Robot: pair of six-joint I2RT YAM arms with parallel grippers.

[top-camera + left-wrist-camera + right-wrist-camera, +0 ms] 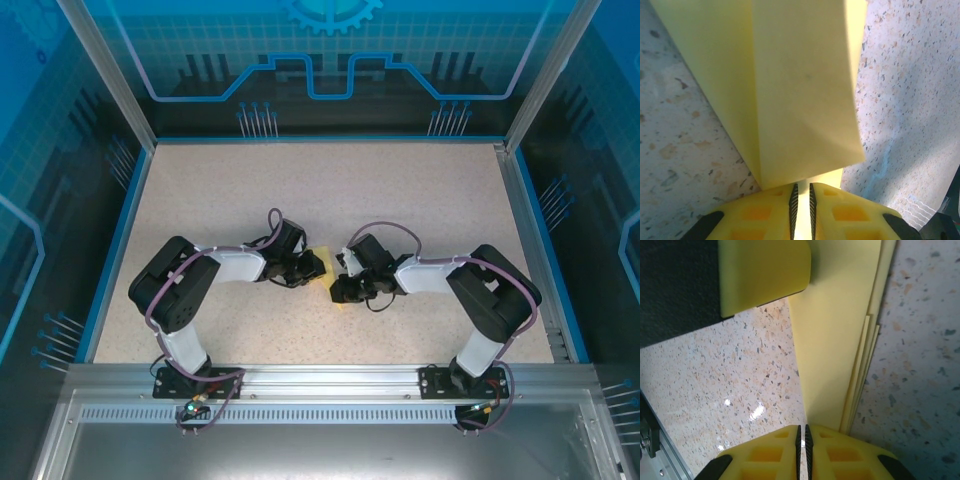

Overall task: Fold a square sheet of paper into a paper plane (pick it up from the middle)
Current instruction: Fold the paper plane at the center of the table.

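The pale-yellow sheet of paper (332, 272) lies folded into a narrow layered strip at mid-table, between the two gripper heads. In the left wrist view the paper (805, 100) rises as a folded flap, and a strip of it runs between the jaws of my left gripper (801, 186), which is part open. My left gripper (322, 268) comes in from the left. My right gripper (342, 290) comes in from the right. In the right wrist view the layered paper (835, 355) lies flat just ahead of my right gripper (801, 427). Its jaws are shut, with speckled table showing in the slit.
The speckled table (300, 190) is ringed by a blue rim and metal frame posts. In the right wrist view a yellow finger (765, 275) of the left gripper rests on the paper's far end. Both arms crowd the centre, heads nearly touching.
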